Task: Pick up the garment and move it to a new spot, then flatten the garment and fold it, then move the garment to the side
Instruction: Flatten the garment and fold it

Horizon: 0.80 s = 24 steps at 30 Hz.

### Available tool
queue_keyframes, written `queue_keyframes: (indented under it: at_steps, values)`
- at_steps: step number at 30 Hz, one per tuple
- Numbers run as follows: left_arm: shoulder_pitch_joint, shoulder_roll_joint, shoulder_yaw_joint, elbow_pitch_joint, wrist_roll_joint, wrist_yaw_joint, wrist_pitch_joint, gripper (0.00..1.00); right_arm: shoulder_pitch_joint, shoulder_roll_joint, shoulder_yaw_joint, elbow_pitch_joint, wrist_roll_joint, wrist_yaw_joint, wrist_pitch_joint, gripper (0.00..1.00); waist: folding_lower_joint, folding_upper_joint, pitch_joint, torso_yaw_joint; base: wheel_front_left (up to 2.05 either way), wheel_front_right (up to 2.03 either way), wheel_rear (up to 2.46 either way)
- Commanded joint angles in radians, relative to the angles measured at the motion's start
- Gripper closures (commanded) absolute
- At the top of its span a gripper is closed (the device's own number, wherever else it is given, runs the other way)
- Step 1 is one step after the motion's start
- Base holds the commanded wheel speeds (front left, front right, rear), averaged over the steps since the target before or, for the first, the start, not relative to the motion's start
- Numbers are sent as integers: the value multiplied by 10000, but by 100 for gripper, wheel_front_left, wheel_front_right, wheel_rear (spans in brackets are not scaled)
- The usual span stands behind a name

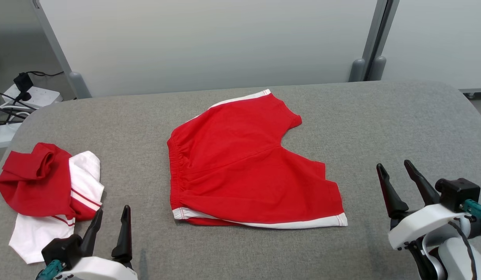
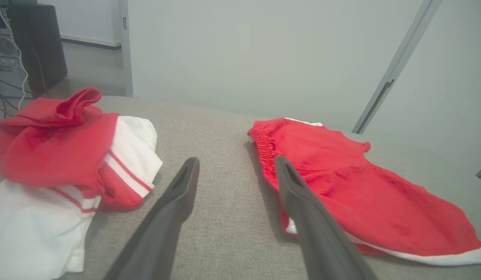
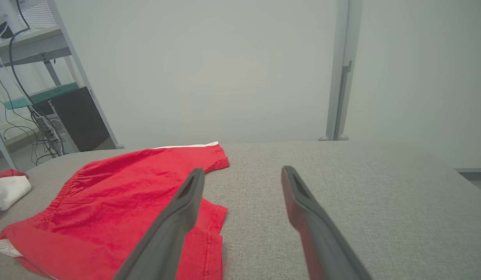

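While both arms sit low at the near edge, the head view has the red shorts [image 1: 248, 167] spread flat in the middle of the grey padded table [image 1: 380, 128], waistband toward the left. The left gripper [image 1: 112, 210] and right gripper [image 1: 393, 164] both stand with fingers apart, holding nothing, clear of the cloth. A crumpled red-and-white garment [image 1: 46, 186] lies at the table's left end. From the left wrist, the shorts lie beyond the right-hand finger and the crumpled garment off to the left. From the right wrist, a leg hem of the shorts shows behind the left-hand finger.
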Motion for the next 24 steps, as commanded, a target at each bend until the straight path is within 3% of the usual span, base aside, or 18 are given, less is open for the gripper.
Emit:
queue_keyframes:
  at_steps: [1, 11, 24]
  values:
    - [-96, 59, 489, -434, 265, -69, -91, 0, 122, 36, -108, -408, -364, 44, -133, 0, 0, 0, -59, 22, 0, 0, 0]
    - [550, -318, 1075, -1260, 1398, -55, -91, 0, 1262, 751, -1096, -987, -1703, 44, -133, 0, 0, 0, -83, 36, 0, 0, 0]
    - [987, -353, 418, -1695, 1609, 617, -91, 0, 2003, 1265, -1637, -1346, -2705, 44, -133, 0, 0, 0, 43, -2, 0, 0, 0]
